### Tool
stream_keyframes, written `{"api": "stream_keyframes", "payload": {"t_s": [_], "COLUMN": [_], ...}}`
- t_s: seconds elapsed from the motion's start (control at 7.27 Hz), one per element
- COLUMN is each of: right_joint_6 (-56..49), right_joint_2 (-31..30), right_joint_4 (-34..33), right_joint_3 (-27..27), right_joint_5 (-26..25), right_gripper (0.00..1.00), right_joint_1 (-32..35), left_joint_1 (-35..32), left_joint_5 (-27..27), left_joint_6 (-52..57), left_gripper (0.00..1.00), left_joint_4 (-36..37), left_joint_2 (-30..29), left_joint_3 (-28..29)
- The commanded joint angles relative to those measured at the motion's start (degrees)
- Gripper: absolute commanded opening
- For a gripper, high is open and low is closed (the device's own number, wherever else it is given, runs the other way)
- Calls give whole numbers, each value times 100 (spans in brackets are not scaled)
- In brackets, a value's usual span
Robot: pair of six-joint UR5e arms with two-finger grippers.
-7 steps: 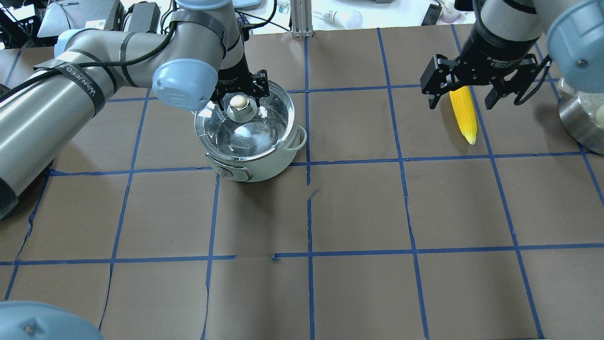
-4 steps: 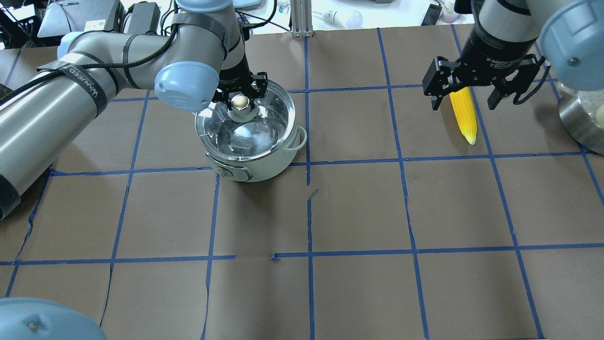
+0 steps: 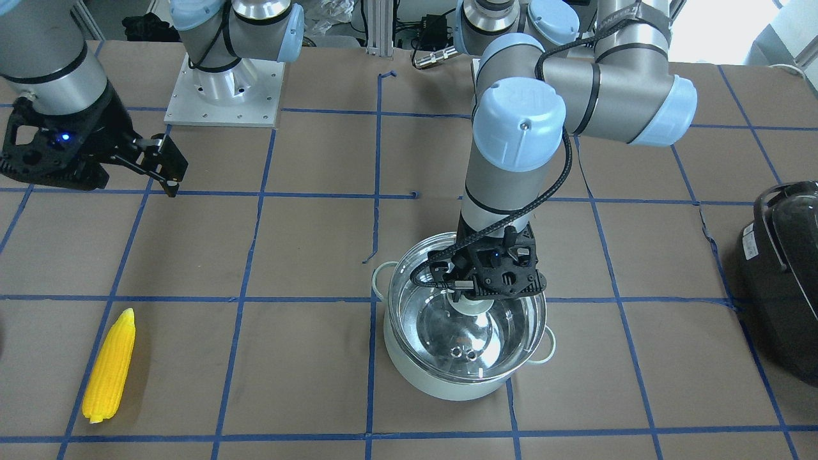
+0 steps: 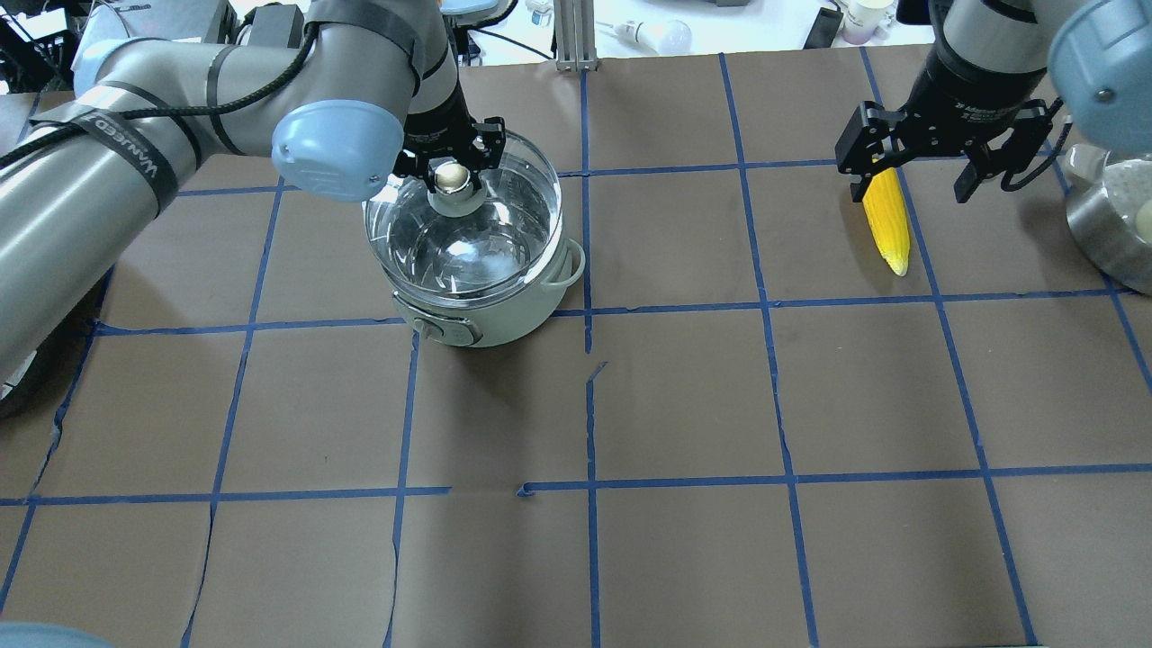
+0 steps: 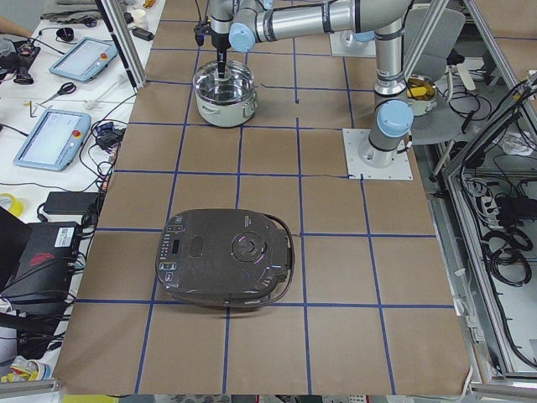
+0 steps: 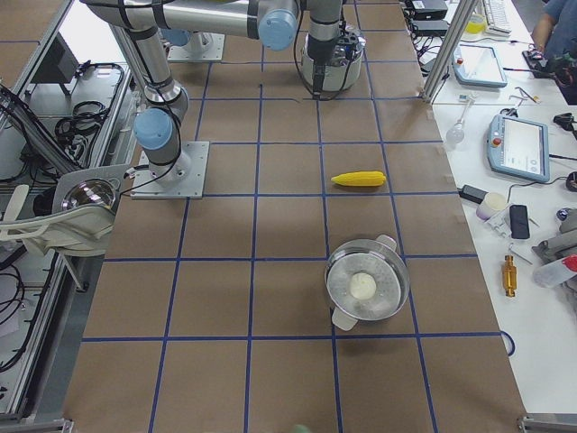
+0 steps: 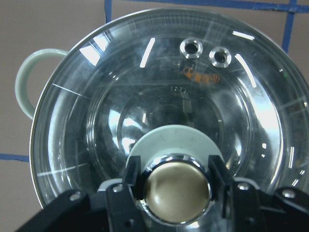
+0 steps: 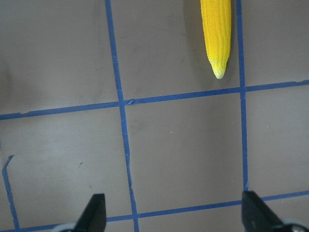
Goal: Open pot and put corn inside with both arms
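The pale mint-green pot (image 4: pixel 490 310) stands left of the table's middle and also shows in the front view (image 3: pixel 447 383). My left gripper (image 4: pixel 450 171) is shut on the brass-coloured knob (image 7: pixel 176 188) of the clear glass lid (image 4: pixel 468 234). It holds the lid slightly raised over the pot, shifted toward the far side. The yellow corn (image 4: pixel 886 220) lies on the table at the far right, tip toward the robot, and also shows in the front view (image 3: pixel 110 364). My right gripper (image 4: pixel 918 175) hangs open high above the table, on my side of the corn. Only bare table shows between its fingertips (image 8: pixel 96 212).
A large black appliance (image 3: pixel 783 275) sits at the table's left end. A steel pot (image 4: pixel 1111 225) holding something white stands at the right edge, close to my right arm. Blue tape lines grid the brown table cover.
My left gripper has closed on the knob and lifted the lid off the pot's rim, toward the far side. My right gripper has shifted right and lower over the table.
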Motion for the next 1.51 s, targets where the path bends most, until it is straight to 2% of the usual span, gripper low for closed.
{"api": "stream_keyframes", "payload": {"t_s": [0.0, 0.14, 0.28, 0.41, 0.55, 0.69, 0.83, 0.96, 1.1, 1.24, 1.38], "right_joint_6": [-873, -955, -895, -955, -1139, -1506, -1545, -1510, -1518, -1571, -1571], "right_joint_2": [283, 572, 792, 1021, 1293, 1652, 1934, 2224, 2592, 2874, 3043], "right_joint_4": [-282, -893, -1160, -1624, -1820, -2274, -2627, -2926, -3338, -3595, -3797], "right_joint_3": [17, 17, 17, 26, 17, 17, 17, 9, 9, -26, -9], "right_joint_5": [-2, -71, -46, -37, 24, 33, 33, 42, 42, 16, 25], "right_gripper": [100, 100, 100, 100, 100, 100, 100, 100, 100, 100, 100], "right_joint_1": [-370, -380, -389, -415, -537, -660, -722, -723, -723, -723, -723], "left_joint_1": [307, 561, 938, 1359, 1807, 2221, 2573, 2838, 2945, 2989, 3016], "left_joint_5": [-74, -39, -65, -109, -127, -118, -344, -382, -391, -382, -382], "left_joint_6": [393, 412, 760, 1182, 1473, 1685, 2235, 2423, 2434, 2721, 2785], "left_gripper": [13, 13, 13, 13, 13, 12, 12, 12, 8, 8, 8], "left_joint_4": [-536, -922, -1274, -1304, -1252, -1042, -466, -191, 195, 947, 1320], "left_joint_2": [420, 649, 816, 940, 950, 889, 827, 783, 696, 503, 371], "left_joint_3": [256, 187, 169, 143, 56, -206, -514, -839, -1242, -1620, -1850]}}
